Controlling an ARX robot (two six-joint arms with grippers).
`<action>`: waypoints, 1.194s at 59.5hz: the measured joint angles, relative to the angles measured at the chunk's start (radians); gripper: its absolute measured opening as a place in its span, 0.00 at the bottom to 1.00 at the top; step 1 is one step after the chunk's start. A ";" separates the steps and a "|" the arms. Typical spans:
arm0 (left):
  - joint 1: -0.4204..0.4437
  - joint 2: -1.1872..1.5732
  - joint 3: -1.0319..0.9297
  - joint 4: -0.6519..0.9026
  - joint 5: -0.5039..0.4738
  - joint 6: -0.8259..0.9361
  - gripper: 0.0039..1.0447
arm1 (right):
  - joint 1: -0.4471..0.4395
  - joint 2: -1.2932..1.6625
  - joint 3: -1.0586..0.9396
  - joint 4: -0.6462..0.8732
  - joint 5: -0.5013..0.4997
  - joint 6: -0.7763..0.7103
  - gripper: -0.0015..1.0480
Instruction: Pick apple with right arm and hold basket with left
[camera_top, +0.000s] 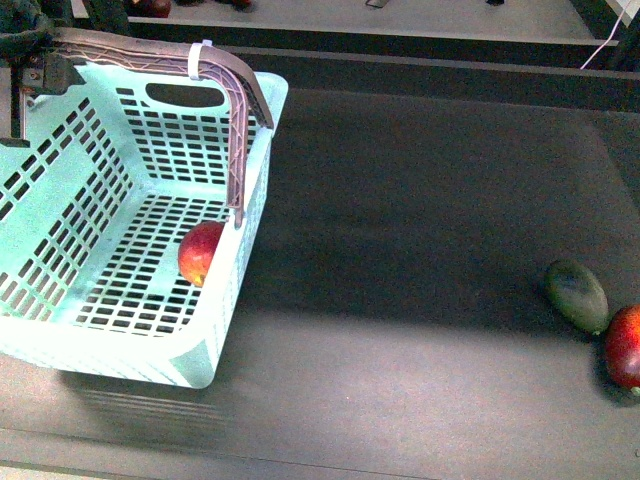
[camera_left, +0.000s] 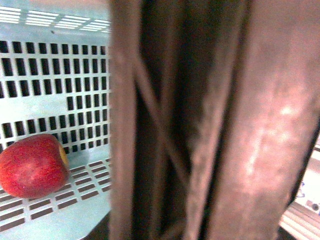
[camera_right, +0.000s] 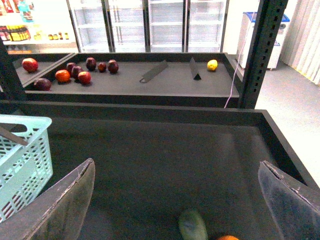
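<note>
The apple (camera_top: 200, 252), red with a yellowish side, lies on the floor of the turquoise basket (camera_top: 60, 215), against its right wall. It also shows in the left wrist view (camera_left: 32, 165). My left gripper (camera_top: 40, 62) is shut on the basket's brownish-mauve handle (camera_top: 240, 120) at the far left; the handle (camera_left: 200, 125) fills the left wrist view. My right gripper (camera_right: 177, 200) is open and empty, above the dark table near the green fruit, out of the front view. The basket's corner (camera_right: 25, 160) shows beside its one finger.
A dark green oval fruit (camera_top: 577, 295) and a darker red fruit (camera_top: 625, 345) lie at the table's right edge. The green one shows in the right wrist view (camera_right: 192, 226). A raised rim (camera_top: 440, 70) bounds the table's back. A far shelf holds several fruits (camera_right: 75, 75).
</note>
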 joint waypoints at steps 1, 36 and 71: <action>0.000 -0.002 -0.005 -0.005 0.004 -0.003 0.34 | 0.000 0.000 0.000 0.000 0.000 0.000 0.92; -0.006 -0.317 -0.147 -0.040 -0.002 0.011 0.93 | 0.000 0.000 0.000 0.000 0.000 0.000 0.92; 0.056 -0.615 -0.899 1.088 0.083 1.529 0.05 | 0.000 0.000 0.000 0.000 0.000 0.000 0.92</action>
